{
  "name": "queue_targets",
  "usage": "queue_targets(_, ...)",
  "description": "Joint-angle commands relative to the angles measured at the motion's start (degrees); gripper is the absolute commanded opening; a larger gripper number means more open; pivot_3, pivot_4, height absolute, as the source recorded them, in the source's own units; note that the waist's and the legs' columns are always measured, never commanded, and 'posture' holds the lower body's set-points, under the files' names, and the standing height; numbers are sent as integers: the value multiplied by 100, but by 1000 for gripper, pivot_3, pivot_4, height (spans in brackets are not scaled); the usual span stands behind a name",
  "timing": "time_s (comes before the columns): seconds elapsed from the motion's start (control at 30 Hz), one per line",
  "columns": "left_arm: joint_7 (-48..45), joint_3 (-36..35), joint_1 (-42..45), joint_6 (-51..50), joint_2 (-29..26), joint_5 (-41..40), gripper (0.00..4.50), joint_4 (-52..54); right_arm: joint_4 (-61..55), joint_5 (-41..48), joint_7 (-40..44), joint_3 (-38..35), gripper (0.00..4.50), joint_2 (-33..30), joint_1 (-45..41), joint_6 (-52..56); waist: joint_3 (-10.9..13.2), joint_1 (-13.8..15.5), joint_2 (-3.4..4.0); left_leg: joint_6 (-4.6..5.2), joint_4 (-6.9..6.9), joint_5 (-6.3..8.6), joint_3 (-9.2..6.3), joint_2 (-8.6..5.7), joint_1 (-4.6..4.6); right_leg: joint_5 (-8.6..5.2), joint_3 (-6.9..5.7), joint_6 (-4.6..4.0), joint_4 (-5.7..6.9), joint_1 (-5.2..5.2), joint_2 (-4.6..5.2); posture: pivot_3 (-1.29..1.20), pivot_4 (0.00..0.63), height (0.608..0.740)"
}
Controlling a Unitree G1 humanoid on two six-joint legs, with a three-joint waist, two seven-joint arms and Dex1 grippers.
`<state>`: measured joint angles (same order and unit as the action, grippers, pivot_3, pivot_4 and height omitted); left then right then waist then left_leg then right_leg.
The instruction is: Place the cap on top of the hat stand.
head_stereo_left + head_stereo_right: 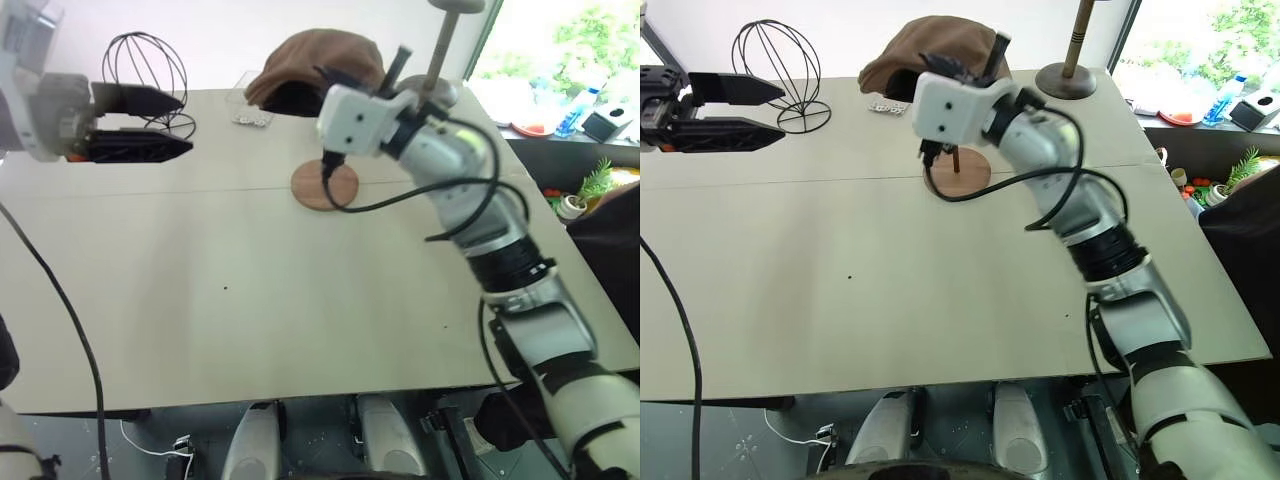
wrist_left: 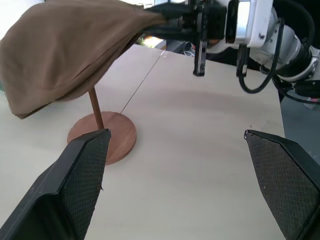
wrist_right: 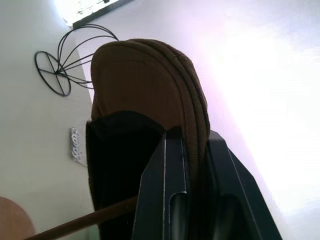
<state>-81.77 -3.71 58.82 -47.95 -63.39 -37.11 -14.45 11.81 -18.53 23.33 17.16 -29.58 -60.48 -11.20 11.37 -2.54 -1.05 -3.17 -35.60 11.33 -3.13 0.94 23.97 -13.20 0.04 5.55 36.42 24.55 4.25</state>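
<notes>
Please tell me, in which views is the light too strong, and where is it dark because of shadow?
Right wrist view: the background beside the cap is washed out white, and the cap's underside above the right hand is nearly black. Left eye view: the window corner at top right is overexposed. Left wrist view: even light, with a soft shadow on the table.

The cap [image 1: 318, 62] is plain soft brown with a dark, near-black underside. The hat stand [image 1: 324, 186] is reddish-brown wood, rod and base disc alike. The wire dome form [image 1: 777, 72] is black. The table [image 1: 890, 300] is pale beige, unpatterned. Both grippers' fingers [image 2: 80, 185] are black with a fine textured pattern on the pads.
</notes>
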Motion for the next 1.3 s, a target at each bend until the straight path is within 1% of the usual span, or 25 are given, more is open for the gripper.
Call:
queue_targets(0.03,20,-240,228,107,-63,47,4500,-69,697,274,133,-274,27,-216,-233,-1145,0,-5,0,0,0,0,1,0,0,0,1,0,-1,0,0,0,150,740)
queue_targets(0.23,72,-302,290,28,-93,30,4500,-107,2040,814,538,-453,27,-277,-319,-2817,1,-24,0,0,3,0,1,0,-1,0,1,0,0,0,0,0,150,740)
queue_targets(0.37,160,-350,429,-73,-80,-15,4500,-180,2567,926,769,-439,27,-217,-280,-3339,2,-20,-1,0,3,0,1,0,-1,0,1,0,0,0,0,0,150,740)
queue_targets(0.47,193,-369,449,-72,-61,12,4500,-175,2768,984,919,-427,27,-145,-279,-3440,2,-19,-1,0,3,0,1,0,-2,0,2,0,0,0,0,0,150,740)
queue_targets(0.5,206,-380,444,-76,-55,12,4500,-161,2803,1052,996,-443,865,-111,-278,-3384,2,-20,-1,0,3,0,1,0,-3,0,2,0,2,0,0,0,150,740)
queue_targets(0.53,223,-388,442,-80,-48,9,4500,-149,2821,1084,1037,-458,1066,-88,-279,-3352,2,-21,-1,0,3,0,0,0,-3,0,2,0,2,0,-1,0,150,740)
queue_targets(0.57,244,-395,449,-89,-38,2,4500,-144,2806,1079,1037,-479,1666,-73,-282,-3306,2,-21,-1,0,2,0,1,0,-3,0,2,0,2,0,-1,0,150,740)
queue_targets(0.6,261,-399,455,-98,-30,-3,4500,-142,2774,1065,1038,-500,2013,-65,-282,-3233,2,-19,0,0,2,0,1,0,-3,0,3,0,2,0,-1,0,150,740)
queue_targets(0.67,276,-405,456,-103,-20,-7,4500,-135,2603,1047,1048,-543,3045,-91,-253,-3092,2,-14,0,0,2,0,0,0,-2,0,3,0,3,0,-1,0,150,740)
queue_targets(0.7,284,-408,455,-104,-16,-6,4500,-134,2406,1118,1121,-581,3548,-134,-187,-2949,2,-13,0,0,2,0,0,0,-2,0,2,0,3,0,-1,0,150,740)
queue_targets(0.73,290,-410,454,-105,-14,-6,4500,-134,2263,1169,1176,-611,3548,-163,-137,-2847,3,-7,0,0,2,0,0,0,-2,0,3,0,3,0,-1,0,150,740)
queue_targets(0.8,310,-427,439,-116,-15,-15,4500,-125,1620,1536,1529,-717,3548,-329,146,-2412,3,11,0,0,2,0,0,0,-2,0,2,0,4,0,-1,0,150,740)
queue_targets(0.83,317,-438,419,-115,-18,-17,4500,-116,1146,1871,1851,-781,3548,-471,361,-1972,2,19,-1,0,2,0,-2,0,-1,0,2,1,4,0,-1,0,150,740)
queue_targets(0.93,308,-477,305,-89,-50,-4,4500,-88,-239,2840,2737,-1054,3548,-1147,1015,-610,2,57,0,0,-1,0,-5,-1,2,0,0,1,3,-2,-1,0,150,740)
queue_targets(1.03,279,-508,212,-39,-93,21,4500,-90,-1042,3509,3312,-1417,3548,-1850,1407,485,3,54,0,0,-7,0,-4,-2,5,0,1,1,3,-2,0,0,150,740)
queue_targets(1.13,257,-524,191,49,-135,81,4500,-189,-1217,4414,3887,-1836,3548,-2477,1385,2005,5,21,4,0,-13,0,-3,-1,2,0,1,-1,9,-2,0,0,150,740)
queue_targets(1.2,234,-524,203,135,-178,135,4500,-301,-836,4611,4205,-2002,3548,-2750,1186,2522,5,-1,4,0,-14,0,-2,0,-4,-1,1,-2,12,-4,0,0,150,740)
queue_targets(1.3,217,-527,273,294,-237,256,4500,-527,21,4764,4601,-2088,3548,-2999,591,3395,5,-14,4,3,-10,1,7,1,-14,-10,8,-18,15,-5,0,0,150,740)
